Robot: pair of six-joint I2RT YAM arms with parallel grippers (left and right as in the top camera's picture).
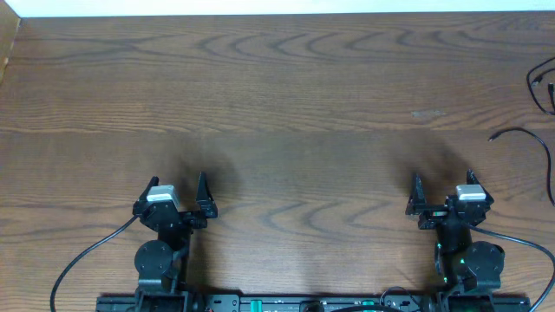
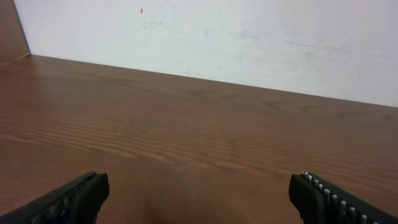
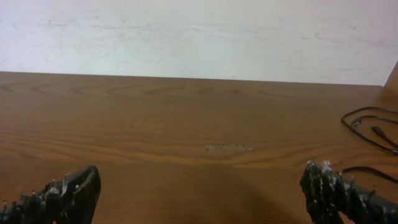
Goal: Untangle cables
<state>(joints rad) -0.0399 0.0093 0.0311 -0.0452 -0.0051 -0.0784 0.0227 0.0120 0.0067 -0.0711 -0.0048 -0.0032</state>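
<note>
A thin black cable point(image 1: 524, 132) lies at the far right edge of the wooden table point(image 1: 286, 95), with a loop point(image 1: 544, 84) further back that runs out of view. It also shows in the right wrist view point(image 3: 365, 127), right of and beyond the jaws. The white cable is out of view. My left gripper point(image 1: 179, 180) is open and empty near the front left; its wrist view point(image 2: 199, 186) shows only bare wood between the jaws. My right gripper point(image 1: 443, 178) is open and empty at the front right point(image 3: 199, 180), well short of the black cable.
A white wall point(image 3: 199, 37) runs along the table's far edge. A pale scuff mark point(image 1: 427, 113) is on the wood ahead of the right gripper. The arms' own thick black cables point(image 1: 82, 257) trail at the front edge.
</note>
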